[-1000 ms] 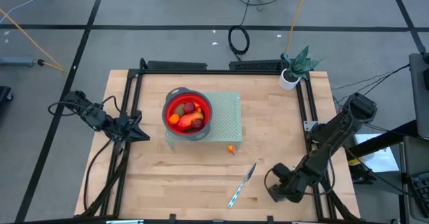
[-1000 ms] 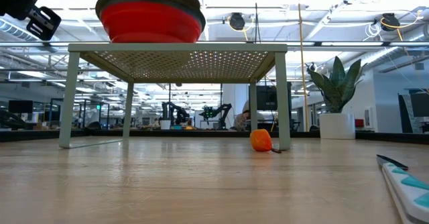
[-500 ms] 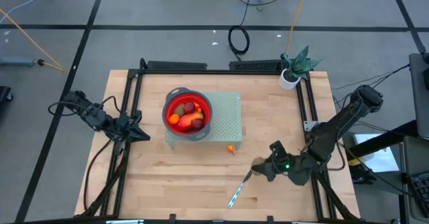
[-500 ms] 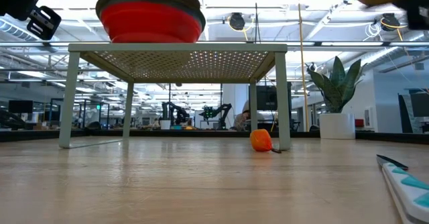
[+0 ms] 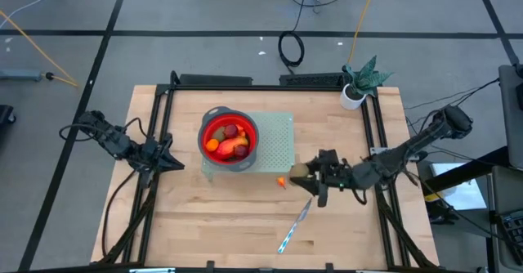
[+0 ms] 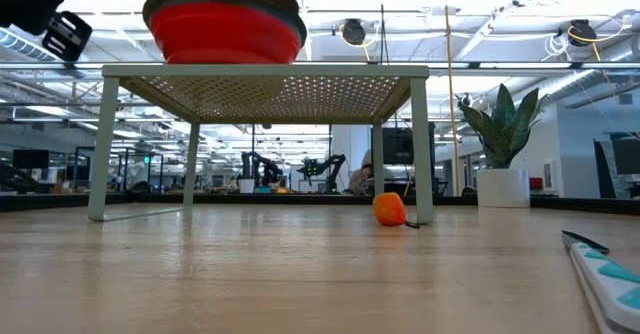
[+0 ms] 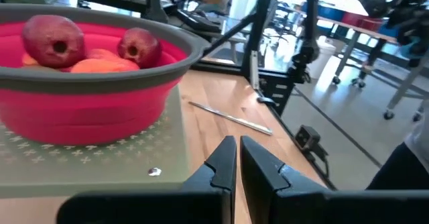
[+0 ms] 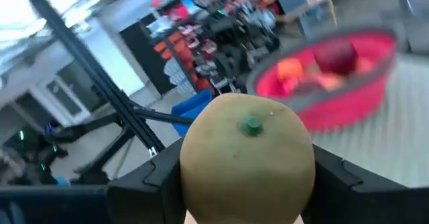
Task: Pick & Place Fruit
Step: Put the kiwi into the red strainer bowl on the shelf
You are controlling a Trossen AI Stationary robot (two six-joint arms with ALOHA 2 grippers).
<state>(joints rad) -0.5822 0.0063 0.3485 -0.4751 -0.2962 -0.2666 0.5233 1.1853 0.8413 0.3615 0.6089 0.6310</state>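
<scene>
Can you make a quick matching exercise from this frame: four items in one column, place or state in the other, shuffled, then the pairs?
Items:
1. olive-brown fruit
2. orange fruit
3. red bowl
4. knife

Place or state:
A. on the green perforated stand, fruit inside
B. lying flat on the bare table, near the front edge
C. held in the right gripper above the table
D. loose on the table beside the stand's leg

Pairs: 1-C, 2-D, 3-A, 4-B
</scene>
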